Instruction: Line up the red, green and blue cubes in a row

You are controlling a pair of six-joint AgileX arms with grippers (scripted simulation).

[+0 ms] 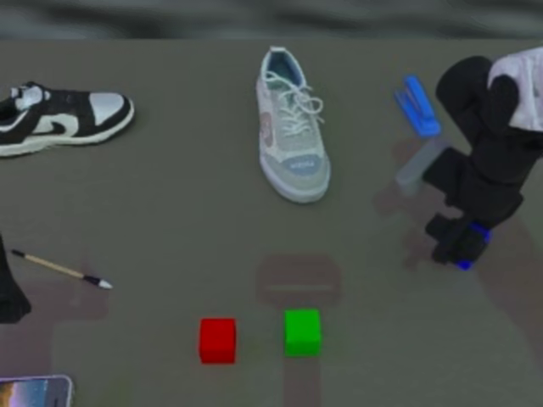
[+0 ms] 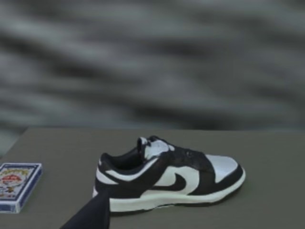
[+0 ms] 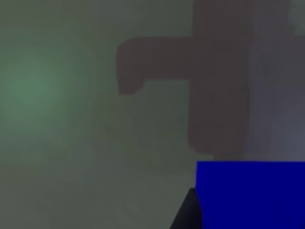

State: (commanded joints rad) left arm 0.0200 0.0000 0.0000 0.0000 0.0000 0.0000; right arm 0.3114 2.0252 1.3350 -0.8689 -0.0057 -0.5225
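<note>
The red cube (image 1: 217, 340) and the green cube (image 1: 302, 331) sit side by side near the table's front edge, a cube's width apart. My right gripper (image 1: 460, 246) hangs over the right side of the table, shut on the blue cube (image 1: 480, 233). Most of that cube is hidden under the gripper in the top view. In the right wrist view the blue cube (image 3: 250, 195) fills the lower corner with one dark finger (image 3: 188, 214) against its side. My left arm (image 1: 8, 292) is parked at the table's left edge.
A black-and-white sneaker (image 1: 64, 119) lies at the back left and a grey-white sneaker (image 1: 293, 127) at the back middle. A blue stapler (image 1: 417, 106) lies beside my right arm. A paintbrush (image 1: 59, 269), a phone (image 1: 34, 392) and a card box (image 2: 16, 186) are on the left.
</note>
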